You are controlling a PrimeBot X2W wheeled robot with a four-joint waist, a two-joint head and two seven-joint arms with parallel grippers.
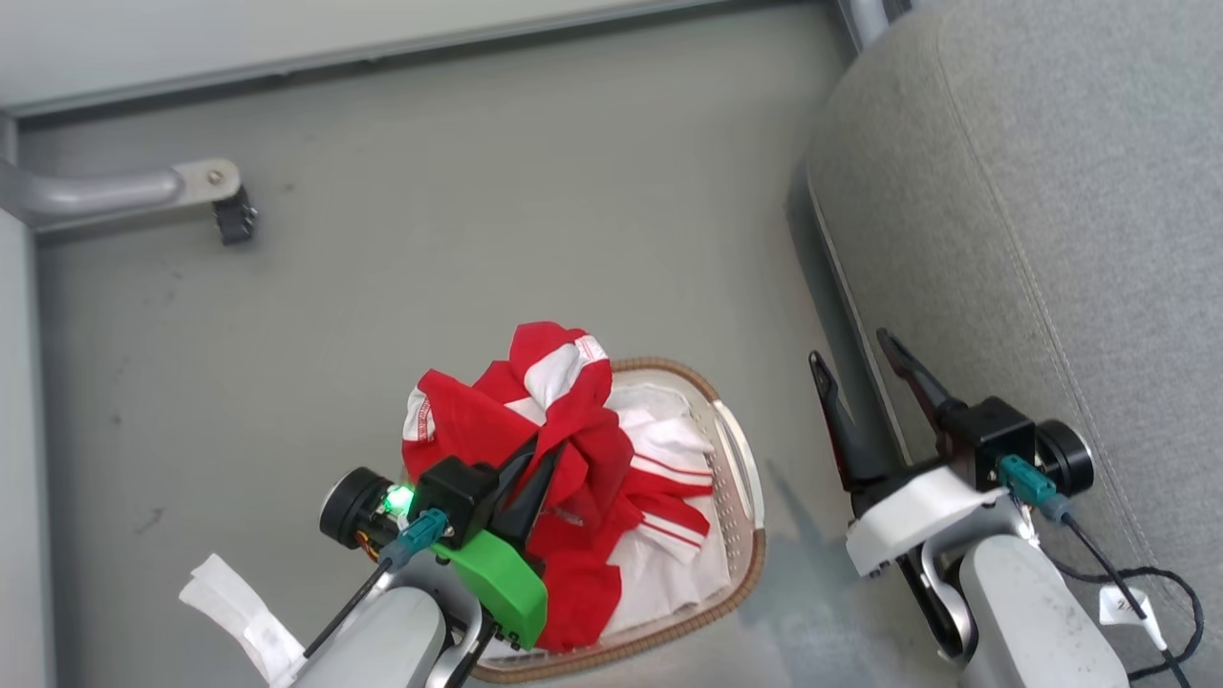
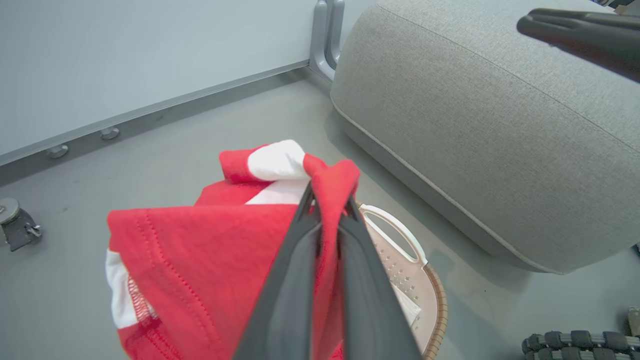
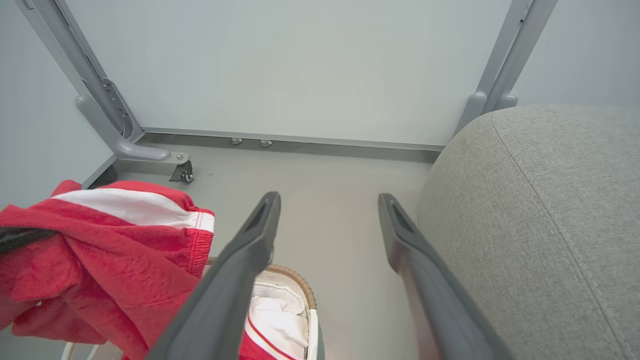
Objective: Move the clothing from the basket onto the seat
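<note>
Red-and-white clothing (image 1: pixel 478 420) is pinched in the left claw (image 1: pixel 545 457), whose two dark fingers are closed tight on a bunched fold of it, held up above the basket (image 1: pixel 757 559). More of the garments hang from that fold and lie heaped inside the basket, which stands on the grey floor (image 1: pixel 497 191). Just to its right, the right claw (image 1: pixel 850 349) hovers wide open and empty, beside the edge of the light-grey seat (image 1: pixel 1051 191).

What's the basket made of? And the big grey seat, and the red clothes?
The basket looks like smooth cream plastic punched with little holes; its brown edge looks woven. The seat looks like matte grey woven fabric with a stitched seam. The clothing looks like soft, wrinkly red-and-white cloth.
</note>
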